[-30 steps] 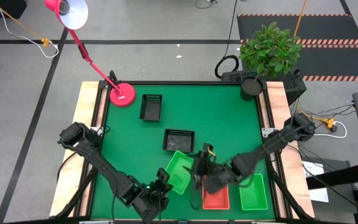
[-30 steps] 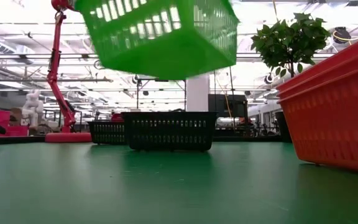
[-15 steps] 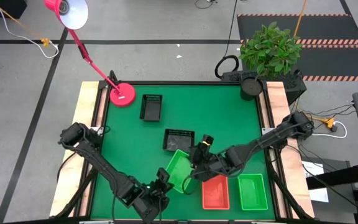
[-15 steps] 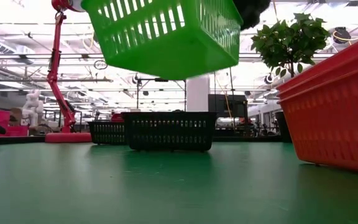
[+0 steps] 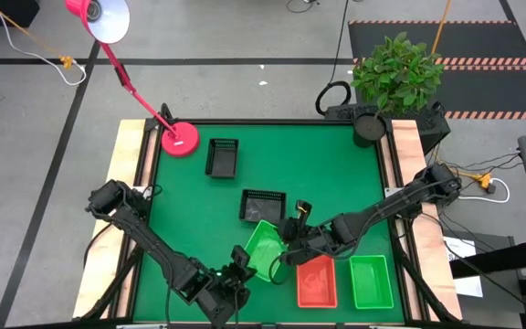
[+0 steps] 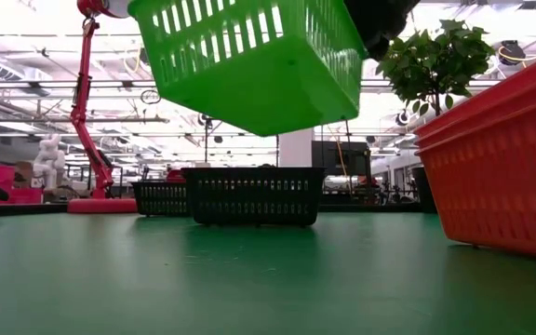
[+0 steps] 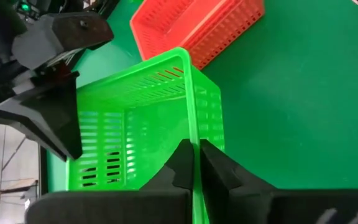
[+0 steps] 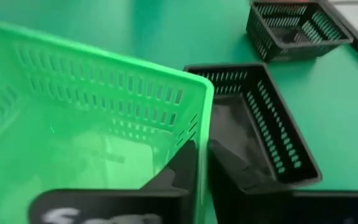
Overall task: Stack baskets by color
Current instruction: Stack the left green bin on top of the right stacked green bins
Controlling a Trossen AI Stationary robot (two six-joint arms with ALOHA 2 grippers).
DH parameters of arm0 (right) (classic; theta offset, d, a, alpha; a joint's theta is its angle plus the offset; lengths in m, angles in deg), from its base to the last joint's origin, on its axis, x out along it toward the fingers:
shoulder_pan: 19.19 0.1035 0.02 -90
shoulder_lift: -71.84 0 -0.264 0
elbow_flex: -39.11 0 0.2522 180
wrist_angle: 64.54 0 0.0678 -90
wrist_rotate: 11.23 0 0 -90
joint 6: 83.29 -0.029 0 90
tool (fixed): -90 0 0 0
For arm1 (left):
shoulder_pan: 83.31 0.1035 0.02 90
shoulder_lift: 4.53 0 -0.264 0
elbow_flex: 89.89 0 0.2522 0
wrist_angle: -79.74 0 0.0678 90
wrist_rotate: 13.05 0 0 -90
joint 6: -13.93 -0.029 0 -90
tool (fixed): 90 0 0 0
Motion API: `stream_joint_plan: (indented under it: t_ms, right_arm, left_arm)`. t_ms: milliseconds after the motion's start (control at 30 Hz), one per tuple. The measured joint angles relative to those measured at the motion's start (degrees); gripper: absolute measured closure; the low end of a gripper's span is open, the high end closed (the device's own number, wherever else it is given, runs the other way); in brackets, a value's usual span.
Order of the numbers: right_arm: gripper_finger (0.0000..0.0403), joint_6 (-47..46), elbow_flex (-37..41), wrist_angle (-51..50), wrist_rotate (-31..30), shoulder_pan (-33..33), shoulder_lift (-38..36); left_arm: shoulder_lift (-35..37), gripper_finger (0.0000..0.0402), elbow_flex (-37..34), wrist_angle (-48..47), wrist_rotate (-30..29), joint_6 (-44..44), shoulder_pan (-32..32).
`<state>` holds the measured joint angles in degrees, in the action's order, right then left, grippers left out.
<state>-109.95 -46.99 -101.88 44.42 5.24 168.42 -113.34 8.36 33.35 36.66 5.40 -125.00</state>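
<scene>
Your right end effector (image 8: 197, 163) has just clamped down: a second ago its fingers stood wide and away from the lifted green basket (image 5: 265, 249); now they pinch the rim of its wall on the side toward the nearer black basket (image 5: 263, 206). Your left end effector (image 7: 195, 163) stays shut on the opposite rim, as before. So the basket now hangs between both arms, off the counter (image 5: 336, 174) near the middle of its front edge; the low view shows it tilted and slightly lower than before.

Outward from there: the red-orange basket (image 5: 317, 281) and a second green basket (image 5: 370, 281) sit side by side at the front right. A second black basket (image 5: 222, 156) lies near the back left, close to the pink lamp base (image 5: 180, 139).

Judgement: this looks like a hand-over. With both grips on, the left can let go and the right can carry the basket to its green mate.
</scene>
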Motion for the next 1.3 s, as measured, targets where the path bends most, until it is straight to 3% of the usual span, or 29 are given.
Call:
stream_joint_plan:
  t_ms: [200,333,467,700,800,1000,1133,1300]
  right_arm:
    - [0.0384,0.46,0.0,-0.13,1.45,-0.26,-0.15]
    - [0.0373,0.46,0.0,-0.01,2.9,-0.43,-0.79]
    - [0.0341,-1.89,0.02,-0.17,6.32,-1.37,-1.43]
    - [0.0285,-2.9,0.02,-0.47,6.8,-2.53,-1.46]
    - [0.0301,-2.62,0.02,-0.32,6.3,-2.61,-1.46]
    - [0.0389,-1.6,0.02,-0.79,8.67,-2.63,-1.52]
    - [0.0381,-1.95,0.02,-2.39,9.53,-2.61,-3.79]
    - [0.0393,-0.44,0.11,-3.33,12.24,-1.66,-8.67]
  left_arm:
    - [0.0,0.0372,0.0,0.03,-0.22,-0.1,-0.01]
    - [0.0,0.0388,0.0,-0.02,-0.3,-0.18,0.0]
    - [0.02,0.039,-0.01,-0.11,-0.31,-0.47,-0.05]
    - [0.02,0.0394,-0.02,-0.2,-0.33,-0.81,-0.05]
    - [0.02,0.0391,-0.02,-0.21,-0.48,-0.39,-0.07]
    - [0.02,0.0379,-0.02,0.93,-0.73,1.68,-0.04]
    - [0.02,0.0366,-0.07,4.38,-2.48,2.65,-0.58]
    - [0.04,0.0296,-0.07,7.79,-6.69,1.92,-2.57]
